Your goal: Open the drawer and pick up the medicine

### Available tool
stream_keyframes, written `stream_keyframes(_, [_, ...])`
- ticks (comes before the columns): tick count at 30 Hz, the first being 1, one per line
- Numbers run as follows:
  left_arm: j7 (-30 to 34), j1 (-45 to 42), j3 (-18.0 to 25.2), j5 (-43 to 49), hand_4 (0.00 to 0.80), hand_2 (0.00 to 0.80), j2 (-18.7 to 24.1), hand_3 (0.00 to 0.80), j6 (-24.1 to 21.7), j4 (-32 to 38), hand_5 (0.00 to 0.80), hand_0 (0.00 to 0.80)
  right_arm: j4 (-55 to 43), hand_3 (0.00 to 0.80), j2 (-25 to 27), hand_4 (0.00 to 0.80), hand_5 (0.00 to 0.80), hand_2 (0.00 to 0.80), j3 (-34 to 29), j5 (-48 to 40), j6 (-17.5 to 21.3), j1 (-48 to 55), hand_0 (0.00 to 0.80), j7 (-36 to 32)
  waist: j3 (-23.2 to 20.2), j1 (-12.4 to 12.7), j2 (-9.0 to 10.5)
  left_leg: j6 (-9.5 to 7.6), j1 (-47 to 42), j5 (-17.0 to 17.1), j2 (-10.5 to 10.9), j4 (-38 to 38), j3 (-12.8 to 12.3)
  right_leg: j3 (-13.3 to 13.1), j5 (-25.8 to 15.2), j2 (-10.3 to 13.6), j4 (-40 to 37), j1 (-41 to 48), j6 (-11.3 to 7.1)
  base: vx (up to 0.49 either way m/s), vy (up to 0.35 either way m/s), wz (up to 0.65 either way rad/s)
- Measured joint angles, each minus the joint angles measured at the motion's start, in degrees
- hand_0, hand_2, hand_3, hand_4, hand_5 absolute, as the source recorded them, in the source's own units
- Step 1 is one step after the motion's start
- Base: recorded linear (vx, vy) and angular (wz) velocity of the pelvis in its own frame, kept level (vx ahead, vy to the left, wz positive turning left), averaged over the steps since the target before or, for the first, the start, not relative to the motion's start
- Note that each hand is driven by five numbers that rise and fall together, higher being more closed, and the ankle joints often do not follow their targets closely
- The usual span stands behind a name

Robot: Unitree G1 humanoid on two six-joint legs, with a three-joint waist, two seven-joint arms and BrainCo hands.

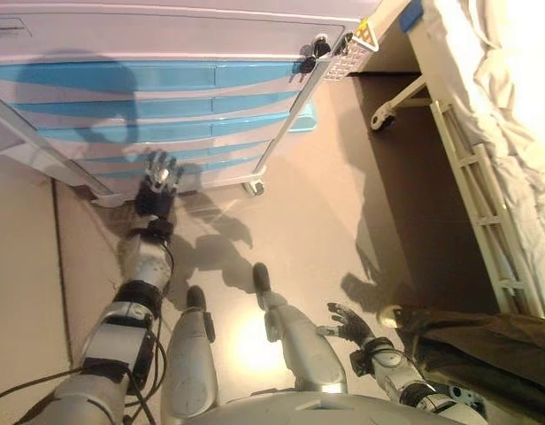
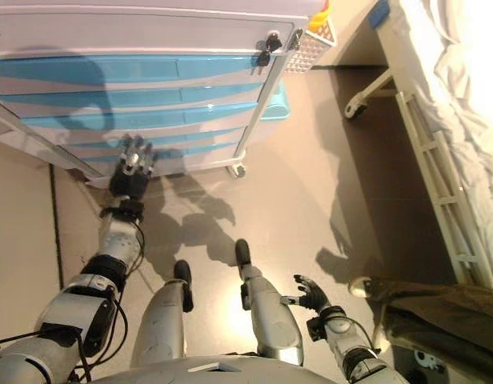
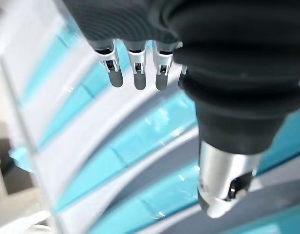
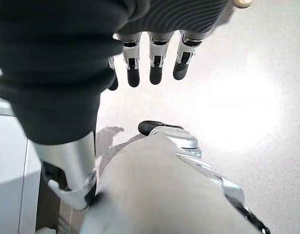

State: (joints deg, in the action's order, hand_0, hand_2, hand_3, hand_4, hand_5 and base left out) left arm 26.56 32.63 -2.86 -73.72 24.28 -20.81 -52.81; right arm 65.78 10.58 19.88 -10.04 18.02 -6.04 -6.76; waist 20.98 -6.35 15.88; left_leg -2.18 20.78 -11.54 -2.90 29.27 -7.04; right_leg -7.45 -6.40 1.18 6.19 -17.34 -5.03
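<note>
A white medical cart (image 1: 166, 35) with several blue-fronted drawers (image 1: 157, 104) stands ahead on castors, all drawers closed. My left hand (image 1: 159, 175) reaches to the lower drawer fronts with fingers (image 3: 135, 68) straight, close to the blue fronts (image 3: 140, 141) and holding nothing. Down at my right side hangs my right hand (image 1: 350, 324), relaxed and empty above the floor; its fingers (image 4: 155, 63) are straight. No medicine shows in any view.
Keys (image 1: 312, 51) hang at the cart's upper right corner beside a white wire basket (image 1: 354, 46). A hospital bed (image 1: 485, 115) with white rails runs along the right. A person's shoe and dark trouser leg (image 1: 467, 332) stand at the lower right.
</note>
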Motion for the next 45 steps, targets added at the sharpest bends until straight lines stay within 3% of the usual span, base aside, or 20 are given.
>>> stream_keyframes(7, [0.17,0.77,0.38,-6.25,0.000,0.000,1.64,0.000,4.46,0.00,0.000,0.000,-1.90,0.000,-0.67,0.000,0.000,0.000,1.38,-1.22,1.08,2.55,0.000,0.00,-1.08,-0.85,1.82,-0.30,0.53,-1.02,-0.71,1.89,0.05,0.30,0.54,0.01,-1.32,0.79,-0.30,0.061,-0.095,-0.01])
stream_keyframes(14, [0.44,2.94,0.28,-10.60,0.000,0.000,5.55,0.000,5.93,-0.27,0.000,0.000,-2.79,0.000,-0.94,0.000,0.000,0.000,2.73,-1.27,1.71,3.53,0.000,-0.03,-1.22,-0.84,3.09,0.04,0.83,-1.32,-0.99,2.58,0.47,0.30,-0.61,-0.85,-1.23,0.96,0.03,0.052,-0.056,0.00])
stream_keyframes(15, [0.87,2.94,0.25,-11.01,0.408,0.408,5.62,0.408,6.41,-0.27,0.408,0.408,-2.82,0.000,-0.94,0.000,0.000,0.000,2.89,-1.28,1.73,3.53,0.000,-0.03,-1.22,-0.74,3.10,0.05,0.85,-1.34,-0.94,2.64,0.52,0.30,-0.68,-0.87,-1.23,1.01,0.04,0.032,-0.043,0.02])
stream_keyframes(16, [1.25,2.94,0.25,-11.93,0.568,0.568,5.63,0.568,6.94,-0.27,0.568,0.568,-2.89,0.000,-0.94,0.000,0.000,0.000,3.03,-1.28,1.72,3.53,0.000,-0.03,-1.21,-0.73,3.14,0.06,0.84,-1.41,-0.96,2.77,0.63,0.32,-0.70,-0.89,-1.23,1.15,0.03,0.026,-0.037,0.03])
stream_keyframes(17, [1.55,2.96,0.25,-12.81,0.656,0.656,5.64,0.656,7.23,-0.27,0.656,0.656,-2.95,0.000,-0.98,0.000,0.000,0.000,3.30,-1.28,1.73,3.53,0.000,-0.03,-1.15,-0.72,3.30,0.08,0.84,-1.51,-0.95,2.96,0.73,0.34,-0.70,-0.91,-1.25,1.27,0.03,0.030,-0.034,0.00])
stream_keyframes(18, [1.74,2.97,0.25,-13.90,0.800,0.800,5.80,0.800,7.23,-0.27,0.800,0.800,-3.05,0.000,-1.08,0.000,0.000,0.000,3.49,-1.28,1.76,3.51,0.000,-0.04,-1.04,-0.71,3.60,0.12,0.88,-1.69,-1.02,3.37,0.73,0.33,-0.70,-1.03,-1.28,1.38,0.03,0.032,-0.032,-0.01])
stream_keyframes(22, [2.48,3.15,0.11,-15.78,0.800,0.800,5.71,0.800,7.20,0.18,0.800,0.800,-3.10,0.000,-1.89,0.000,0.000,0.000,3.57,-1.31,1.57,3.98,0.000,-0.05,-0.83,-0.57,4.63,0.11,0.87,-1.72,-1.20,3.39,0.97,0.33,-0.74,-0.94,-2.30,2.02,0.08,0.048,-0.028,0.03])
stream_keyframes(31, [4.23,1.23,-0.82,-16.17,0.800,0.800,5.55,0.800,9.76,0.29,0.800,0.800,-3.47,0.000,-1.88,0.000,0.000,0.000,3.45,-1.30,0.83,4.63,0.000,-0.25,-0.13,0.78,4.13,0.31,-2.70,-1.78,-1.02,1.17,1.38,0.28,-1.12,-0.95,-3.42,5.25,0.08,0.064,-0.021,0.03])
stream_keyframes(41, [7.51,-7.36,-0.50,-15.70,0.800,0.800,4.12,0.800,17.22,5.99,0.800,0.800,-4.35,0.000,-1.88,0.000,0.000,0.000,3.06,-0.97,-0.15,5.92,0.000,-0.28,0.93,4.03,2.76,0.74,-8.37,-1.29,-0.50,-3.43,1.69,0.36,-1.11,-0.59,-5.32,9.75,0.08,0.028,0.005,0.04])
stream_keyframes(45, [11.10,-13.97,0.88,-15.60,0.800,0.800,1.22,0.800,21.46,9.90,0.800,0.800,-4.62,0.000,-1.89,0.000,0.000,0.000,2.33,0.56,-1.25,5.79,0.000,-0.27,1.36,5.46,2.17,0.77,-10.95,0.54,1.04,-7.48,2.46,0.61,-1.10,0.45,-6.32,11.24,0.09,0.000,0.033,0.13])
